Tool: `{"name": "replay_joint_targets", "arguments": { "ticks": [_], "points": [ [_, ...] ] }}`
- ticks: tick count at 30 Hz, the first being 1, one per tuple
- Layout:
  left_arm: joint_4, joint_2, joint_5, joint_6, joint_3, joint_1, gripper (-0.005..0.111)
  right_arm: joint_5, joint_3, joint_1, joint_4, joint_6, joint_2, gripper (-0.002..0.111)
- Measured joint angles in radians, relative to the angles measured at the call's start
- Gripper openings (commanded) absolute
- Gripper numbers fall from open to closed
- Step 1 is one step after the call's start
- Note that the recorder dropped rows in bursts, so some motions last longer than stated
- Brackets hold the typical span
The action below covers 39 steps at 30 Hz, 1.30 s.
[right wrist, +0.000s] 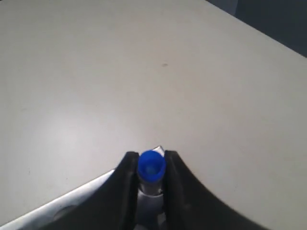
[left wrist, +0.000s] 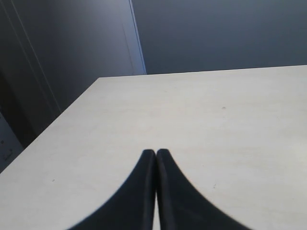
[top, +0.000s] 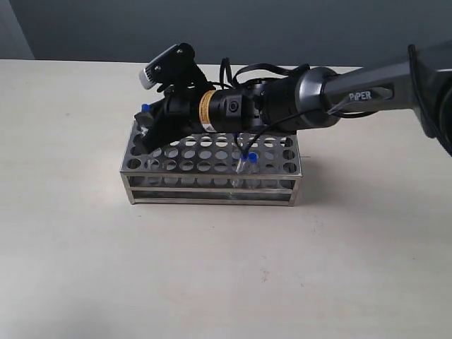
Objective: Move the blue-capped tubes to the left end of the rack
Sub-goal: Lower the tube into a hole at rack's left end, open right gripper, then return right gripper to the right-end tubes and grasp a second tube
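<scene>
Heads up on where you're at: your right gripper (right wrist: 151, 154) has its fingers (right wrist: 127, 175) parted only by the width of a blue-capped tube (right wrist: 151, 166), and they're pinching it right at the cap. Below the fingers, a corner of the rack (right wrist: 72, 206) peeks in. In the exterior view that puts the tube over the rack's left end, which is where you want it. I can't tell if the bottom of the tube is actually down in a hole yet, because the fingers and the cap hide that.

Your left gripper (left wrist: 156, 152) is squeezed fully closed with nothing in it, just bare table (left wrist: 216, 120) ahead of the tips. It's out of the action.

Stuff I'd worry about:
- If you let go before the tube is in a hole, it'll probably tip off the top plate and roll. Those thin plastic tubes look like they weigh nothing.
- If you back out at an angle, a finger could catch the cap and drag the tube out with it.
- The arm lies low across the rack, and a second blue cap (top: 247, 157) stands well back from the fingers, right under the wrist. A sloppy retreat could clip it or shove the whole rack.
</scene>
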Motion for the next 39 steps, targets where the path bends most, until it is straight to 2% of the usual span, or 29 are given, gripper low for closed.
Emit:
{"name": "replay_joint_targets", "arguments": {
  "ticks": [2, 10, 12, 17, 19, 26, 34, 39],
  "points": [
    [0.000, 0.000, 0.000, 0.000, 0.000, 0.000, 0.001, 0.000, 0.000, 0.000, -0.002, 0.002, 0.009, 0.045],
    [0.000, 0.000, 0.000, 0.000, 0.000, 0.000, 0.001, 0.021, 0.000, 0.001, 0.003, 0.007, 0.005, 0.045],
    [0.000, 0.000, 0.000, 0.000, 0.000, 0.000, 0.001, 0.094, 0.000, 0.002, 0.006, 0.012, -0.030, 0.045],
    [0.000, 0.000, 0.000, 0.000, 0.000, 0.000, 0.001, 0.413, 0.000, -0.006, 0.002, 0.016, -0.207, 0.045],
    [0.000, 0.000, 0.000, 0.000, 0.000, 0.000, 0.001, 0.472, 0.002, -0.024, 0.002, 0.016, -0.276, 0.045],
    [0.000, 0.000, 0.000, 0.000, 0.000, 0.000, 0.001, 0.423, 0.157, -0.098, 0.029, 0.020, -0.465, 0.045],
    [0.000, 0.000, 0.000, 0.000, 0.000, 0.000, 0.001, 0.325, 0.449, -0.099, 0.063, 0.023, -0.517, 0.045],
    [0.000, 0.000, 0.000, 0.000, 0.000, 0.000, 0.001, 0.272, 0.511, -0.099, 0.080, 0.016, -0.522, 0.045]
  ]
}}
